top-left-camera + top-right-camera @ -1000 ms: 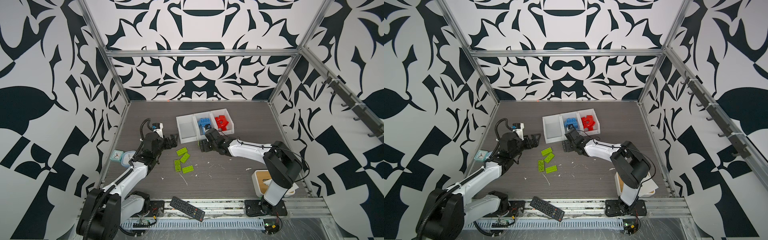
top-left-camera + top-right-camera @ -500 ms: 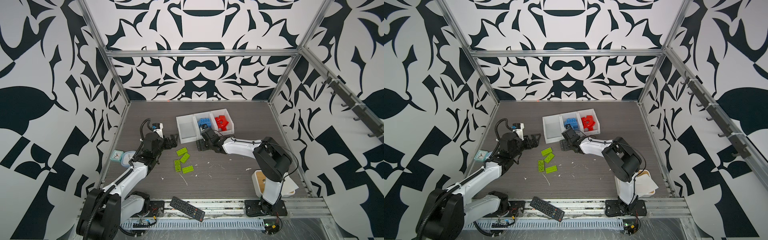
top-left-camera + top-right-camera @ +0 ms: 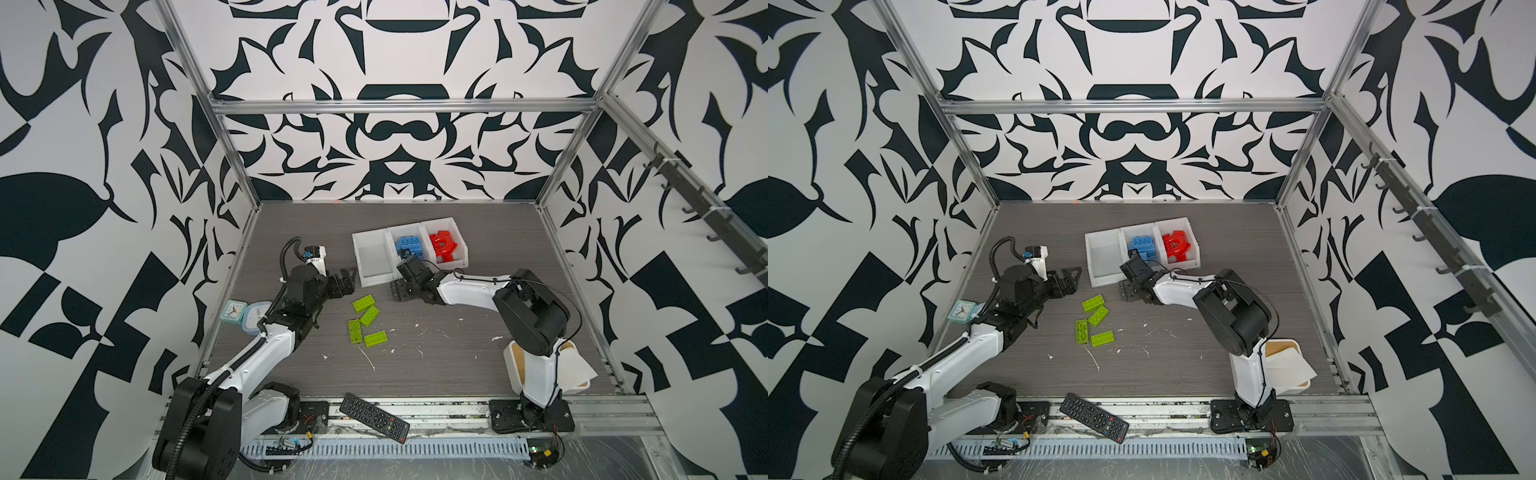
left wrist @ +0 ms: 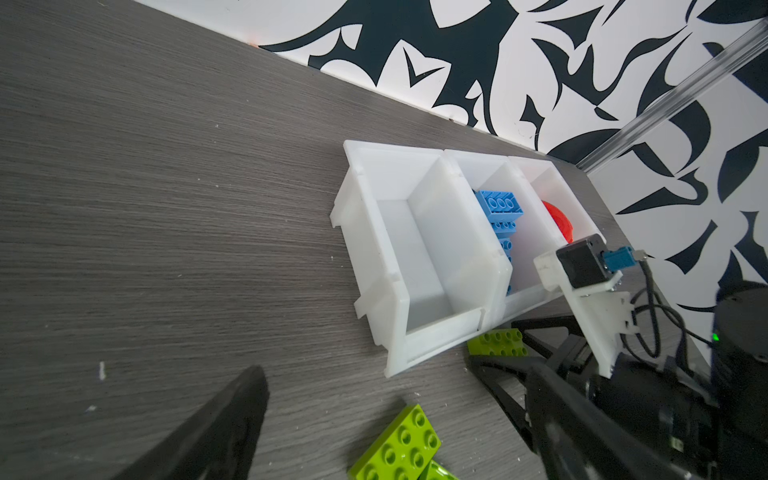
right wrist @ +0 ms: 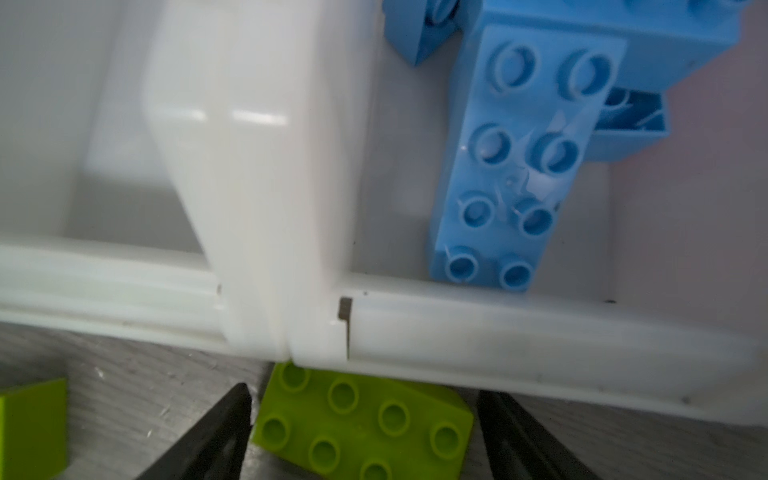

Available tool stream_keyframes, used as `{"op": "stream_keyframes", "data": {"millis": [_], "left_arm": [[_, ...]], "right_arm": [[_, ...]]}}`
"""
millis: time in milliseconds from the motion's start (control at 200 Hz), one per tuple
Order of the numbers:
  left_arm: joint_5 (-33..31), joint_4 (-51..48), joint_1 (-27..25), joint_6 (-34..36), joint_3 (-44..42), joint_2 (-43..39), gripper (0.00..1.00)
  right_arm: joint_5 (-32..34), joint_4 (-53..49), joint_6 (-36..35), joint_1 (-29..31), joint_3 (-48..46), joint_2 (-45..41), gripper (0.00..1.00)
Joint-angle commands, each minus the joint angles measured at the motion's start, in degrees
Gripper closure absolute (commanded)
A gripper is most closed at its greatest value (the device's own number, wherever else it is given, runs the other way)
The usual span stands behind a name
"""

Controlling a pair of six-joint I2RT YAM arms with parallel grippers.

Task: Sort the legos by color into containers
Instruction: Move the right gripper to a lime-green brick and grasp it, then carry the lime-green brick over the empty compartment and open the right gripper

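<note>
The containers [image 3: 372, 278] are three joined white bins at the back middle. The left one holds nothing, the middle one blue legos [image 3: 410, 246] and the right one red legos [image 3: 444, 246]. Several lime green legos [image 3: 369, 316] lie loose on the table in front of them. My right gripper [image 3: 398, 291] sits low against the bins' front lip. In the right wrist view its fingers stand open on either side of a slanted green brick [image 5: 361, 428] lying partly under the lip. My left gripper [image 3: 349, 281] hovers open by the left bin, above another green brick [image 4: 399, 449].
Two small clocks [image 3: 245, 313] stand at the left edge. A black remote [image 3: 374, 417] lies on the front rail. A white box with a wooden lid [image 3: 548, 370] sits at the front right behind the right arm's base. White scraps [image 3: 368, 357] dot the table.
My right gripper has slid left along the front of the bins, and its elbow has swung to the left too. The left arm has not moved.
</note>
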Motion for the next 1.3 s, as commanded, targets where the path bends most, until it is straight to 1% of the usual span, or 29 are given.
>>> {"op": "stream_keyframes", "data": {"millis": [0, 230, 360, 610, 790, 870, 950, 965, 1040, 1115, 1295], "left_arm": [[-0.5, 0.1, 0.1, 0.3, -0.5, -1.1, 0.0], [-0.4, 0.1, 0.1, 0.2, -0.6, -1.5, 0.0], [-0.1, 0.1, 0.1, 0.0, -0.5, -1.6, 0.0], [0.2, 0.1, 0.1, -0.3, -0.8, -2.6, 0.0], [0.4, 0.0, 0.1, -0.3, -0.8, -3.1, 0.0], [0.3, 0.0, 0.1, -0.2, -0.8, -3.2, 0.0], [0.2, 0.0, 0.1, -0.2, -0.9, -3.4, 0.0], [0.2, -0.1, 0.1, -0.2, -0.8, -3.4, 0.0], [0.0, -0.1, 0.1, 0.0, -0.8, -3.6, 0.0], [-0.7, -0.8, 0.1, 0.4, -0.7, -3.8, 0.0], [-1.1, -0.9, 0.1, 0.5, -0.7, -4.2, 0.0]], "right_arm": [[1.2, -0.5, -0.8, 0.3, 1.4, -0.6, 0.14], [1.8, -1.1, -1.4, 0.3, 0.5, -1.4, 0.21], [0.7, -1.1, -1.2, 0.4, -0.5, -3.3, 0.25], [0.5, -0.5, -2.6, 2.9, -3.4, -11.7, 0.28], [0.5, -0.2, -4.3, 3.2, -1.8, -15.0, 0.29], [0.5, 0.0, -6.2, 3.2, 1.1, -13.7, 0.29], [0.5, 0.1, -8.4, 3.1, 5.6, -10.5, 0.29], [-1.3, 0.1, -8.7, 3.2, 6.5, -9.8, 0.29], [-3.0, -0.5, -10.2, 3.2, 11.4, -6.0, 0.29], [-3.8, -0.9, -10.6, 3.2, 15.5, -2.7, 0.29], [-5.7, -0.6, -10.5, 3.2, 22.1, 3.5, 0.28]]}}
